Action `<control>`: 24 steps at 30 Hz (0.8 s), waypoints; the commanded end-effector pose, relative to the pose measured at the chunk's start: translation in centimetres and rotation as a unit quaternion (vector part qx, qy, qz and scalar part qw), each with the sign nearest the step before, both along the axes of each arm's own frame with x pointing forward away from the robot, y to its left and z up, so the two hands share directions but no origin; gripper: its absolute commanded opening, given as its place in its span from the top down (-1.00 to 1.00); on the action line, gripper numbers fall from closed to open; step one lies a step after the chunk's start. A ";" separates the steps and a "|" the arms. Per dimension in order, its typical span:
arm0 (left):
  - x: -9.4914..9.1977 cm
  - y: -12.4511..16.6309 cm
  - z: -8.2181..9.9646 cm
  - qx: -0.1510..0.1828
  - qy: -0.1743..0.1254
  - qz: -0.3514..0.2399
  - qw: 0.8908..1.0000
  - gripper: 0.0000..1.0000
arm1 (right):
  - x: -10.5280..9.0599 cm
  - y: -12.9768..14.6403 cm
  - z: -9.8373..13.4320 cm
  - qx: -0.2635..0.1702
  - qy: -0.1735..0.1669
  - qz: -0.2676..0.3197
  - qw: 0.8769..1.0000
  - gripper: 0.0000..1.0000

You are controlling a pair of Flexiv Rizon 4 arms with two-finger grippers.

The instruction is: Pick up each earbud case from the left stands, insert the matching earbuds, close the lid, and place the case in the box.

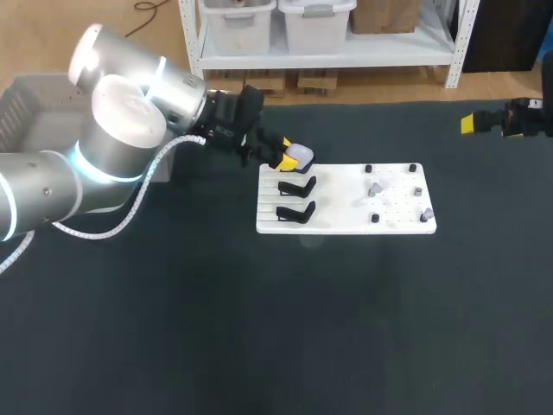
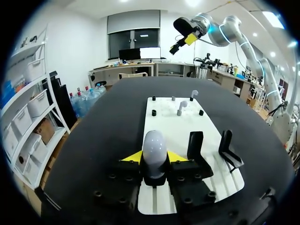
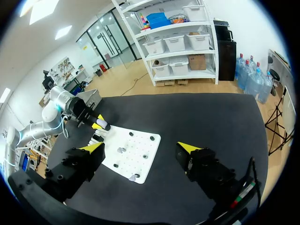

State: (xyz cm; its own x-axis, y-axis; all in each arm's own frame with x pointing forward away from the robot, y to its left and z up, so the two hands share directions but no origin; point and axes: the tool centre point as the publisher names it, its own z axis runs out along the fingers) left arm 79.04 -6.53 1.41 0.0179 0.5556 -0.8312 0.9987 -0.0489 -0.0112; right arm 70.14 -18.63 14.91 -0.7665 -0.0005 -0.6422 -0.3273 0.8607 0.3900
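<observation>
Three black stands [image 1: 298, 185] and small pegs [image 1: 375, 218] stud the white board [image 1: 346, 226].

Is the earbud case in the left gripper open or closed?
Closed: the earbud case in the left gripper shows one smooth rounded shell, no raised lid.

The left hand [image 1: 288, 157] grips a white earbud case [image 1: 300, 156] over the far left corner of the white board [image 1: 346, 223]. Two black stands [image 1: 296, 185] sit just beside it. The right hand [image 1: 468, 124] is well apart, above the bench [image 1: 259, 328].
</observation>
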 end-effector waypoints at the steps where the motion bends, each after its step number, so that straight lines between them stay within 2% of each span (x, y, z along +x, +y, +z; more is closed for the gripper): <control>1: -0.1 0.1 -0.1 0.001 -0.001 -0.002 1.000 1.00 | 0.0 0.0 0.0 -0.001 0.000 -0.001 1.000 -1.00; 6: 0.0 0.8 1.0 -0.009 -0.010 0.006 1.000 1.00 | 0.0 0.0 0.0 -0.001 0.000 -0.001 1.000 -1.00; 14: -0.3 1.7 3.8 -0.041 -0.027 0.016 0.999 1.00 | 0.0 0.0 0.0 -0.001 0.000 -0.001 1.000 -1.00; 19: -1.1 1.8 7.6 -0.095 -0.023 0.014 0.995 1.00 | 0.0 0.0 0.0 -0.001 0.000 -0.001 1.000 -1.00; 24: -3.0 1.3 11.7 -0.153 -0.021 0.019 0.988 1.00 | 0.0 0.0 0.0 -0.001 0.000 -0.001 1.000 -1.00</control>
State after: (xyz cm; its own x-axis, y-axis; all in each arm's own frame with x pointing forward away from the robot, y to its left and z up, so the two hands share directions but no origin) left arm 78.35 -5.87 11.97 0.0252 0.3033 -0.9526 0.9983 -0.0585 0.0077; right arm 70.14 -18.63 14.91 -0.7665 -0.0005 -0.6422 -0.3273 0.8607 0.3900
